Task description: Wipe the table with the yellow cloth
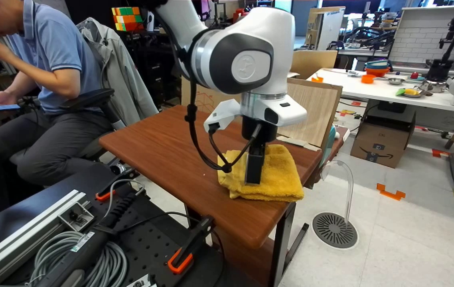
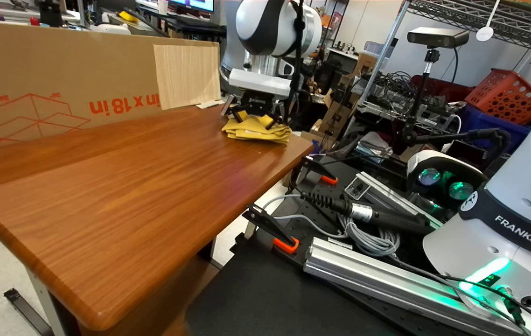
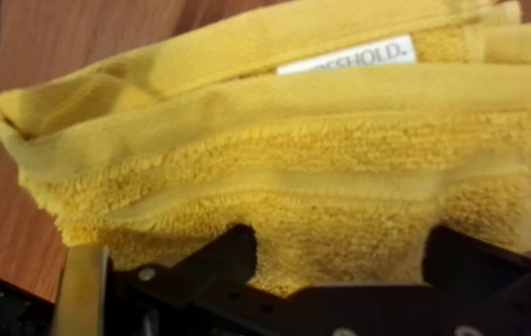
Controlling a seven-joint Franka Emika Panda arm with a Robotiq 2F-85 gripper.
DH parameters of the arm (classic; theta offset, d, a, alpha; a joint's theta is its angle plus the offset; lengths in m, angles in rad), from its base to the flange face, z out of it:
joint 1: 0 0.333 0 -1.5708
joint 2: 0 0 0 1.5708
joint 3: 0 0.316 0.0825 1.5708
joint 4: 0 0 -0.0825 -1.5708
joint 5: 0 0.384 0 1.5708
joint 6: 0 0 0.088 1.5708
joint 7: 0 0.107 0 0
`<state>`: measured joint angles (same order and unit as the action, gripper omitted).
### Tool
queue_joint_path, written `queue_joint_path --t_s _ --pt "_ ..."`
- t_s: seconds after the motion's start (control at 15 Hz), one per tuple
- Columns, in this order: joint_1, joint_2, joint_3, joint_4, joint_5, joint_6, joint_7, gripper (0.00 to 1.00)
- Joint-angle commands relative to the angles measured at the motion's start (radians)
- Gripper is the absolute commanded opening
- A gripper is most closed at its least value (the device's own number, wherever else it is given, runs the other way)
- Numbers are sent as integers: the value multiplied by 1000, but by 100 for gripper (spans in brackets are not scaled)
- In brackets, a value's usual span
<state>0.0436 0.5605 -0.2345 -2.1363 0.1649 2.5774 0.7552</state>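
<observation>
The yellow cloth [image 1: 281, 175] is folded in layers and lies on the brown wooden table [image 1: 171, 147], close to one edge. It also shows in an exterior view [image 2: 256, 134] at the table's far end. In the wrist view the cloth [image 3: 293, 144] fills most of the picture, with a white label between its folds. My gripper [image 3: 340, 233] points down over the cloth, its two black fingers wide apart and their tips at the cloth's surface. Cloth shows between the fingers. How firmly the tips press on it cannot be told. The gripper [image 2: 253, 121] also looks open in an exterior view.
A cardboard panel [image 2: 69, 79] with a wood-grain sheet [image 2: 188, 74] stands along one table side. Clamps with orange pads [image 1: 180, 261] and a coiled grey cable [image 1: 107, 255] are on the black base beside the table. A seated person [image 1: 57, 83] is near the table.
</observation>
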Motion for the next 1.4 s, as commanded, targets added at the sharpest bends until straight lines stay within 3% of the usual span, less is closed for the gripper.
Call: queue_joint_path --t_s 0.0,0.4,0.87,1.13,1.33 --pt "89 -61 18 -146 -101 40 -5 100" --pt "294 -151 61 -293 -297 73 83 100" --pt "501 -143 106 -303 -544 158 388 100" --pt "573 -150 139 -243 -560 210 548 100" --pt "569 -136 150 -162 -525 208 597 100"
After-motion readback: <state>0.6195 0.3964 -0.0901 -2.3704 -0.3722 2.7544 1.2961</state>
